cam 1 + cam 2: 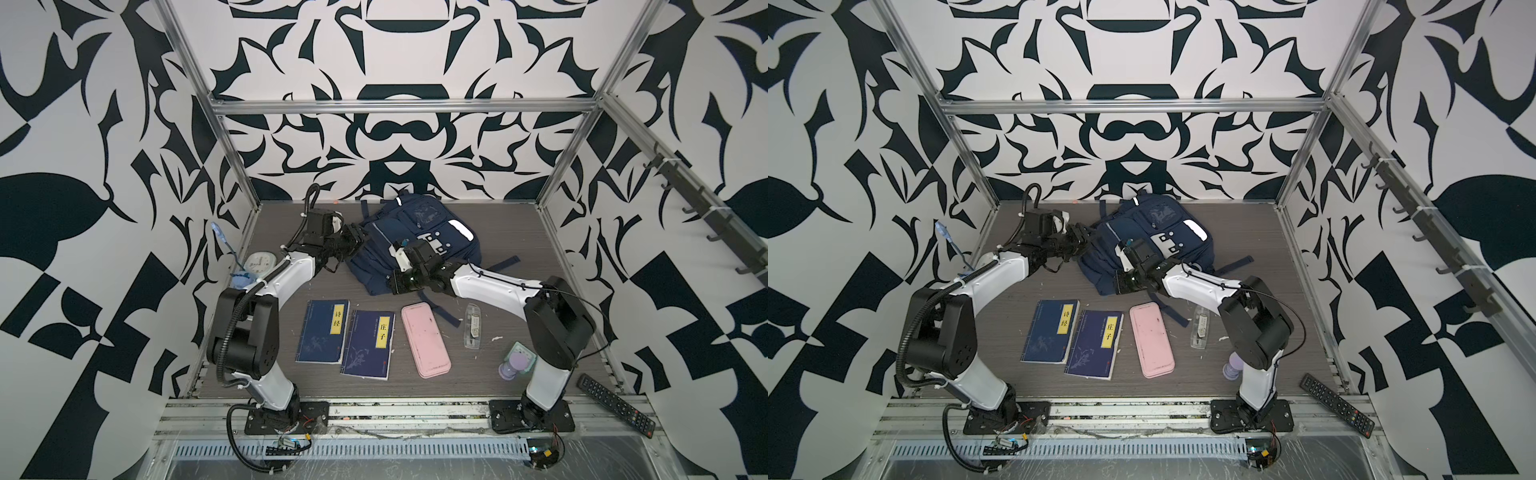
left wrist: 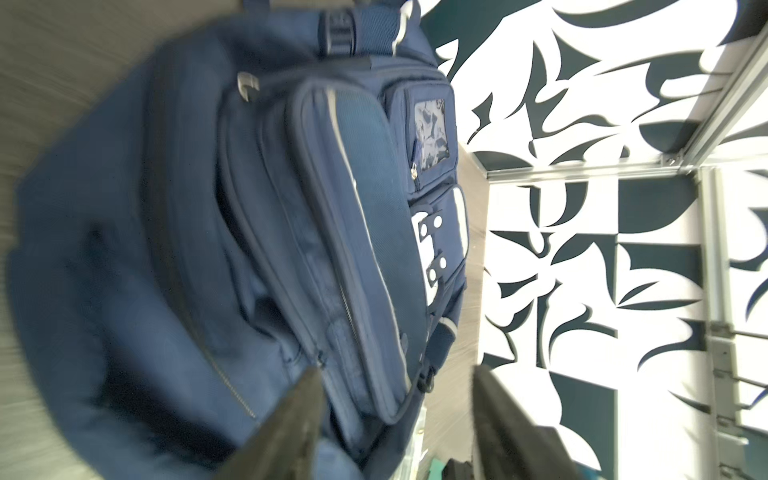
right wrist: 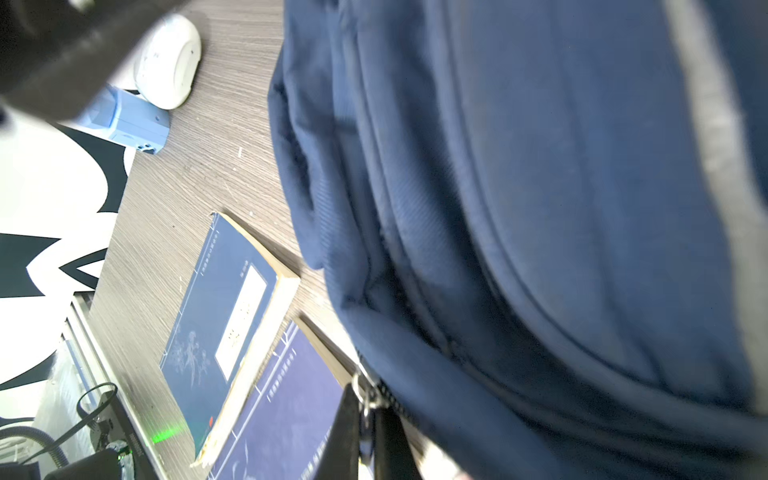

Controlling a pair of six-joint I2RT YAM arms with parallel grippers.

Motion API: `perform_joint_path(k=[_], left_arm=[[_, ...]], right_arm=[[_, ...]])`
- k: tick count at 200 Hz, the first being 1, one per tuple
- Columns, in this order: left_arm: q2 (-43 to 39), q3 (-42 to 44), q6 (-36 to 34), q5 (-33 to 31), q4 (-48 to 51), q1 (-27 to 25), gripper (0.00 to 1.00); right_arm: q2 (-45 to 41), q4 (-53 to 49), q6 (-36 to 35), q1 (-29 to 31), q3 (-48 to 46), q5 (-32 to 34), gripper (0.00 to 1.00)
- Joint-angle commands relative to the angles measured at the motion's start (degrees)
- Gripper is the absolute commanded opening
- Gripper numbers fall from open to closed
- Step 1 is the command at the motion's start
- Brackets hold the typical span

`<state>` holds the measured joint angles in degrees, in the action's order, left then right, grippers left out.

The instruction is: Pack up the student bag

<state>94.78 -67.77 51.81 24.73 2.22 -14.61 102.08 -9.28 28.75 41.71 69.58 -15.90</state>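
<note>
The student bag [image 1: 419, 241] [image 1: 1142, 237], navy blue with white reflective strips, lies at the back middle of the table. My left gripper [image 1: 360, 237] [image 1: 1083, 235] is at the bag's left side. In the left wrist view it [image 2: 395, 370] stands open, with the bag [image 2: 249, 208] just beyond its fingers and nothing held. My right gripper [image 1: 395, 284] [image 1: 1119, 285] is at the bag's near edge. In the right wrist view it [image 3: 368, 401] is shut on a metal zipper pull [image 3: 359, 384] of the bag [image 3: 540, 208].
Two blue books [image 1: 324, 330] [image 1: 368, 345], a pink pencil case [image 1: 426, 340] and a clear case [image 1: 472, 328] lie in a row in front of the bag. A purple bottle [image 1: 510, 366] stands near the right arm's base, with a remote [image 1: 617, 405] to the right. A white clock [image 1: 259, 262] sits at the left.
</note>
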Motion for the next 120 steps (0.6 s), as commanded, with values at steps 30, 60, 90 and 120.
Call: perform_joint_path(k=[30,60,90,120], left_arm=[[9.82,-20.96,-20.36,-7.76,23.85,0.21,0.71],[23.4,-37.52,-27.89,-4.36,34.03,-0.28,0.67],[34.14,-50.36,-33.18,-2.97,41.72,-0.86,0.65],[38.96,-54.33,-36.14,-0.45,43.33,-0.86,0.64]], right_arm=[[-8.65,-2.14,-2.82,-0.14,-5.52,0.17,0.0],[-9.63,-2.49,-3.17,-0.31,-7.0,-0.61,0.0],[-10.03,-2.59,-3.09,-0.31,-7.09,-0.71,0.0],[-10.42,-2.93,-3.5,-0.34,-7.18,-0.71,0.0]])
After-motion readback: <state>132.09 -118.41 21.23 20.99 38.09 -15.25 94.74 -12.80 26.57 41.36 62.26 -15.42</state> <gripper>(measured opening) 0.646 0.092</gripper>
